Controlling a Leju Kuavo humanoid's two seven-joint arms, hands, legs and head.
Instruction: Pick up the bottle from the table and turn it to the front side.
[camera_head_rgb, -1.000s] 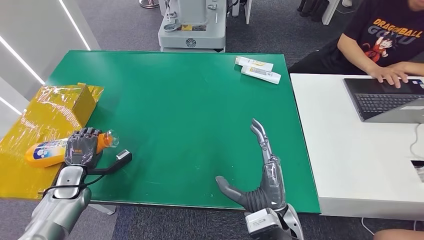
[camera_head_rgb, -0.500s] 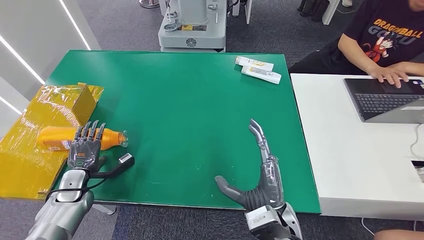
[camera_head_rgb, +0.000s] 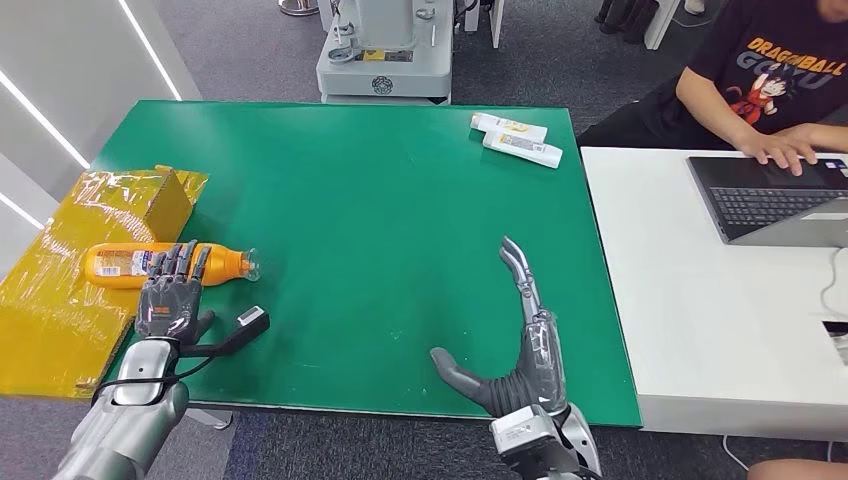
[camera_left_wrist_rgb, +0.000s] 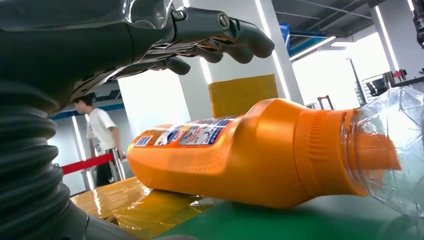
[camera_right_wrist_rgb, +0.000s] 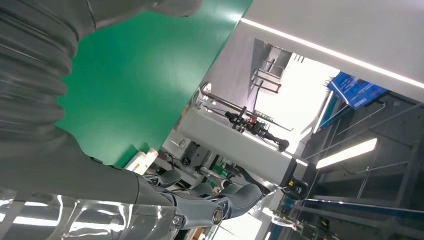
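Orange, the bottle (camera_head_rgb: 165, 266) lies on its side at the green table (camera_head_rgb: 380, 200)'s left edge, long axis running across the table, clear cap toward the middle and base over the yellow wrapped sheet (camera_head_rgb: 50, 310). From the head view the left hand (camera_head_rgb: 170, 295) sits over its near side with fingers spread, gripping nothing, while the left wrist view shows the bottle (camera_left_wrist_rgb: 260, 150) resting on the surface with the fingers (camera_left_wrist_rgb: 220, 35) arched above it, apart from it. Near the front edge the right hand (camera_head_rgb: 520, 330) is held open high above the table, fingers stretched upward and thumb out, well apart from the two white tubes (camera_head_rgb: 515, 138) at the far side.
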